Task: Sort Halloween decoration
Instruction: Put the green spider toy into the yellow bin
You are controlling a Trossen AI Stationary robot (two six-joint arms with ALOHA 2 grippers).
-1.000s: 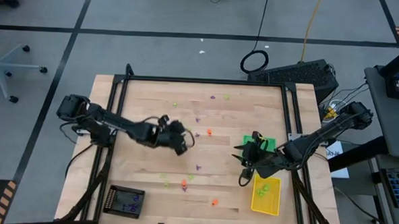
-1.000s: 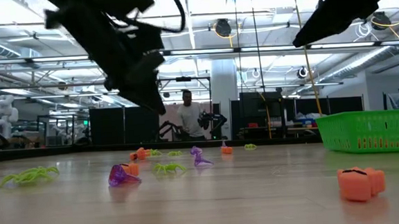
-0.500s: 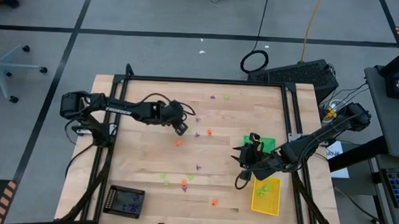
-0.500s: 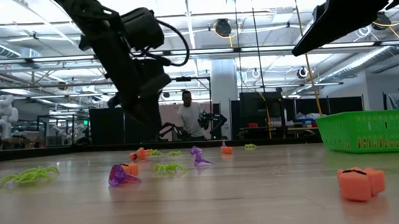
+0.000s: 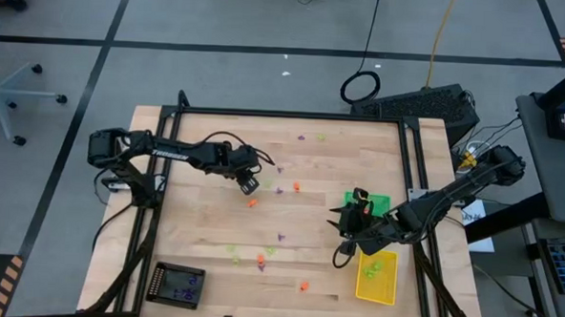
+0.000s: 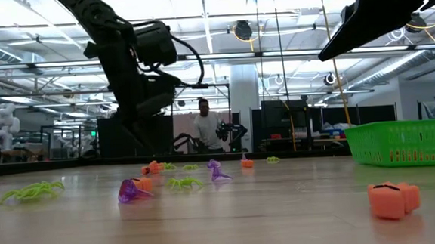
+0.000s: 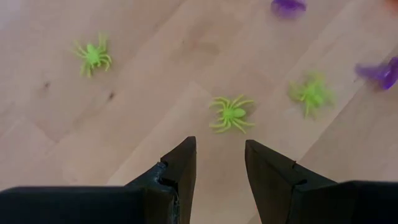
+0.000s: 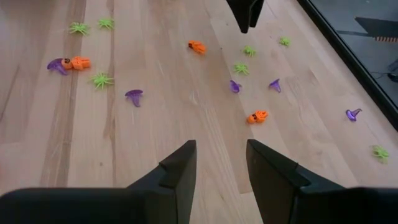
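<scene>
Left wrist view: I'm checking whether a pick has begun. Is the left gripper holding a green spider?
No, the left gripper is open and empty, with the nearest green spider lying ahead on the table.

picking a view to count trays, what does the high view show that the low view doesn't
Only the high view shows the yellow tray and the black tray. Only the low view shows the room behind, with a person standing there. Both show the green tray, the left arm over the table, and scattered orange, purple and green trinkets.
</scene>
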